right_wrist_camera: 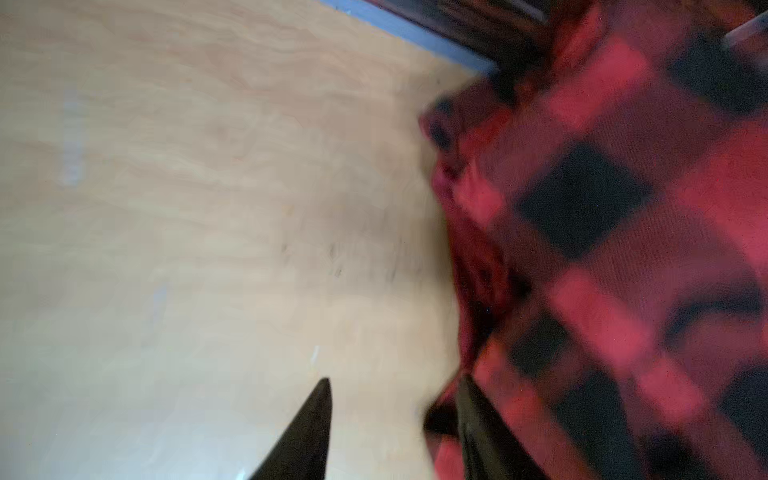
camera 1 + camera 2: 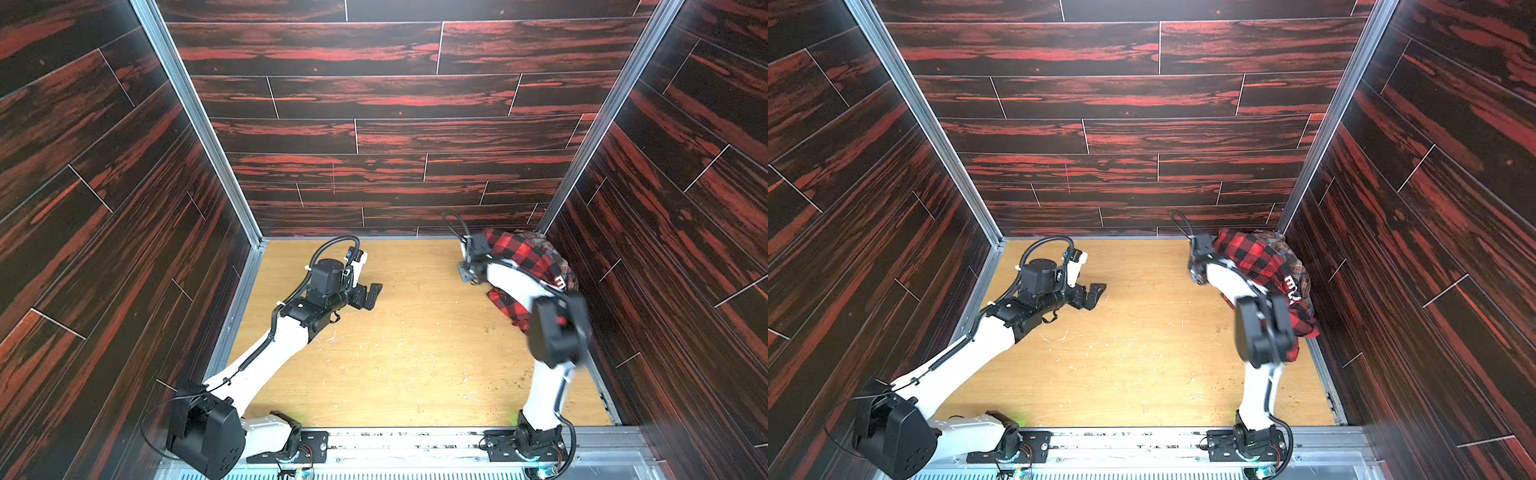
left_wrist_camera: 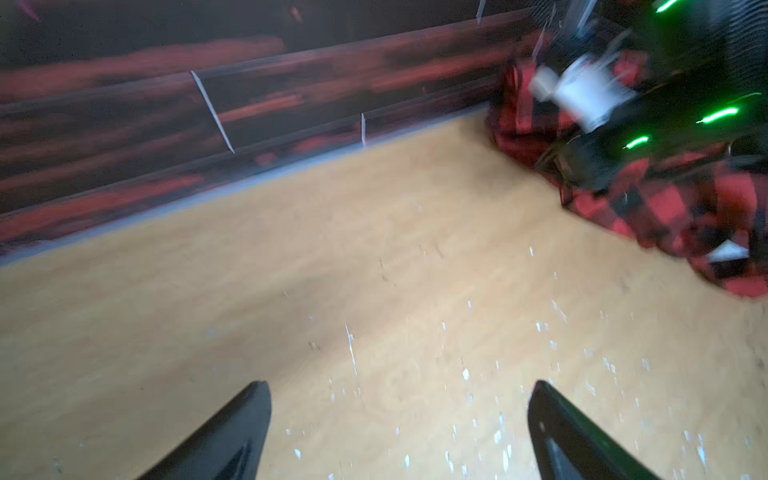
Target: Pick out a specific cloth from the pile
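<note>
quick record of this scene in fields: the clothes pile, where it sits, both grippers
pile: heap of garments in the table's far right corner
top garment: red-and-black checked shirt
other pieces: dark piece with white letters; faded plaid piece
plain dark-red cloth: not clearly told apart in these views
left gripper: open, over bare light wooden table
right gripper: jaws apart, one finger at the checked shirt's edge

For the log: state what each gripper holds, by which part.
Nothing is held. The left gripper is open over the table; the right gripper, at the checked shirt's edge, has only table between its jaws.
</note>
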Available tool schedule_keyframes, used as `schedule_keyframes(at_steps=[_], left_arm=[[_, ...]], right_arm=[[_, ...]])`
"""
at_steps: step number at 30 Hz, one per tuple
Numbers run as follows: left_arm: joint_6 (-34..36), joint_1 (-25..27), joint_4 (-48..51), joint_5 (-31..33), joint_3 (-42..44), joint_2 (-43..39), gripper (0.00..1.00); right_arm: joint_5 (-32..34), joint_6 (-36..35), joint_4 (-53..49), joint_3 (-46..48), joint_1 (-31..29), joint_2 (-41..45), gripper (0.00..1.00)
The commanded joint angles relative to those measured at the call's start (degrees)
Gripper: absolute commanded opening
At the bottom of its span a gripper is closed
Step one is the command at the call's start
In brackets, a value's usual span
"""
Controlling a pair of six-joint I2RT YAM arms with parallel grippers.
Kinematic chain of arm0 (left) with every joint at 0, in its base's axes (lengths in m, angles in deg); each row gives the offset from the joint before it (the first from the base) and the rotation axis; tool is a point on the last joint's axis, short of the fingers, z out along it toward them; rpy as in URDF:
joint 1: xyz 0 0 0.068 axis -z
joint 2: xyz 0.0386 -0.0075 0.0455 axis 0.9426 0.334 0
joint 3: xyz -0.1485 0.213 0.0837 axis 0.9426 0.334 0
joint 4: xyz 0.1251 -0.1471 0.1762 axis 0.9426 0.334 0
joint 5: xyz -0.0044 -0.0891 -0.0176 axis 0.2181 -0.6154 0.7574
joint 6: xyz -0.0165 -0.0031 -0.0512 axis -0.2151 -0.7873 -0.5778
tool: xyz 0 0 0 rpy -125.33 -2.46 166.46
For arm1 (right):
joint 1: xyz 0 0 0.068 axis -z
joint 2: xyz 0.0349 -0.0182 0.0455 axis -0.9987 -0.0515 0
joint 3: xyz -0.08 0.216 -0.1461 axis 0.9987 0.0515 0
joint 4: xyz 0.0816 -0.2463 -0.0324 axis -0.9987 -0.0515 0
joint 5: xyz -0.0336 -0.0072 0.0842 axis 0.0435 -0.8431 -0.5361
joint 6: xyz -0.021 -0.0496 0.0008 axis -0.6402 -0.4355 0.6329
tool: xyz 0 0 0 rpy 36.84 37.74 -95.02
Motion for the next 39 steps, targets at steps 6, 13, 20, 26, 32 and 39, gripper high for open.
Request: schedule_keyframes(at_steps=[6, 13, 20, 26, 32, 39], left_arm=[[0.4, 0.1, -1.4, 3.7, -2.1, -2.6, 0.99], [-0.2, 0.1, -0.9, 3.3, -2.6, -1.6, 0.99], [-0.7, 0.1, -0.5, 3.3, -2.9, -0.9, 0.99], [-0.7, 0.1, -0.2, 3.4, -2.9, -0.9, 0.99], [-0.9, 0.1, 0.1, 4.1, -3.0, -0.6, 0.99], [-1.3, 0.1, 1.1, 4.0, -3.8, 0.4, 0.99]], right_arm=[[12.2, -10.4, -11.0, -18.3, -0.1, -18.4, 0.39], [18.2, -13.8, -7.5, -22.0, 0.3, -22.0, 0.39], [19.5, -16.1, -6.8, -23.6, 2.8, -24.0, 0.39], [18.5, -16.6, -6.2, -24.0, 4.0, -25.3, 0.23], [15.3, -12.7, -9.4, -25.2, 3.3, -22.1, 0.0], [2.2, -4.9, -16.5, -29.6, 2.9, -13.2, 0.0]])
